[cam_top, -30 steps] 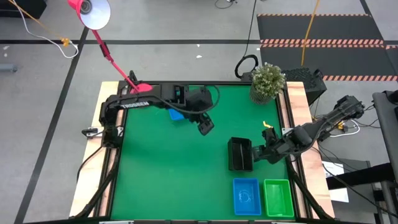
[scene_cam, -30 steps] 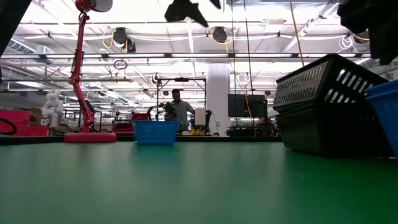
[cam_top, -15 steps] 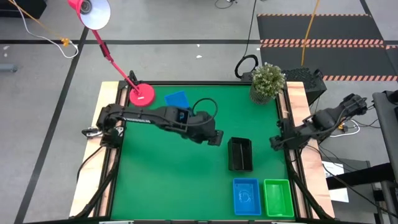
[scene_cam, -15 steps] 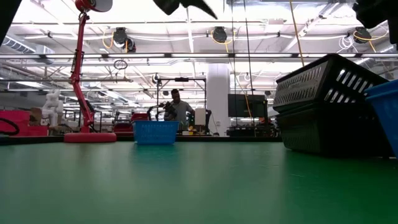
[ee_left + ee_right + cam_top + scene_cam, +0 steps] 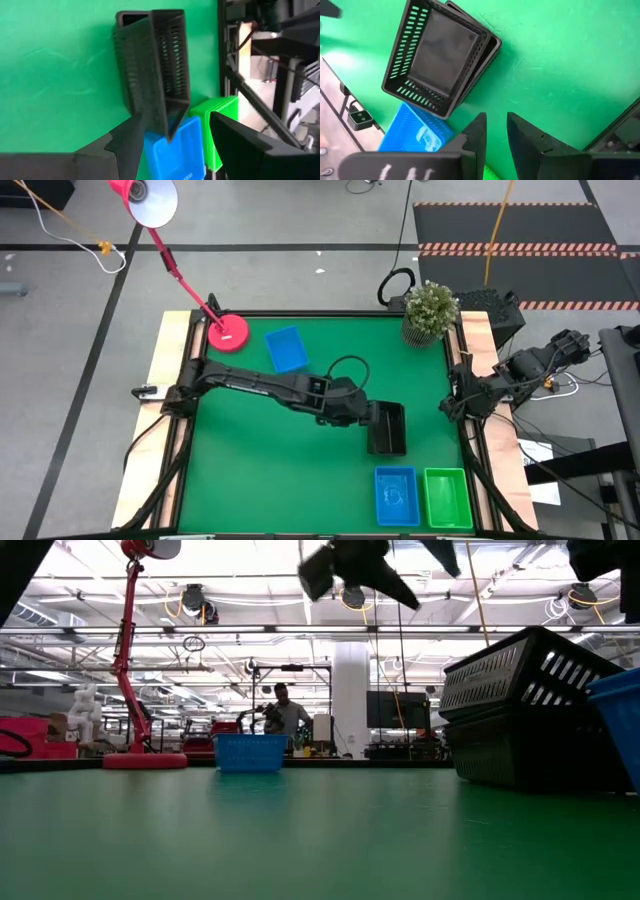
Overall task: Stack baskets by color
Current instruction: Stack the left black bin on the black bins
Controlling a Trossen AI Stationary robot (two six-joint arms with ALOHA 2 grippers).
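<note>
While the green table [image 5: 260,470] lay mostly bare, the sorted piles sat grouped toward its near right corner, which looked deliberate: one spot per colour. Biggest of them was the black stack [image 5: 386,428], its top basket sitting crooked in the ones below, one end riding high, so it likely wanted seating properly. Just beside it, at the table's front edge, sat the blue stack [image 5: 396,495] and the green stack [image 5: 447,497], side by side. One lone blue basket [image 5: 286,348] stood well apart at the far side, near the pink lamp base [image 5: 228,333], not yet with its mates.

Now the arms. Stretched long and high across the middle of the table, the left arm had brought the left gripper [image 5: 365,416] above and just short of the black stack's left edge, fingers spread apart, nothing between them, and the wrist view showed the crooked basket's mesh wall lined up ahead of the gap. Out at the table's right edge, the right gripper [image 5: 452,406] waited folded back, fingers nearly together with only a narrow gap, empty.
</note>
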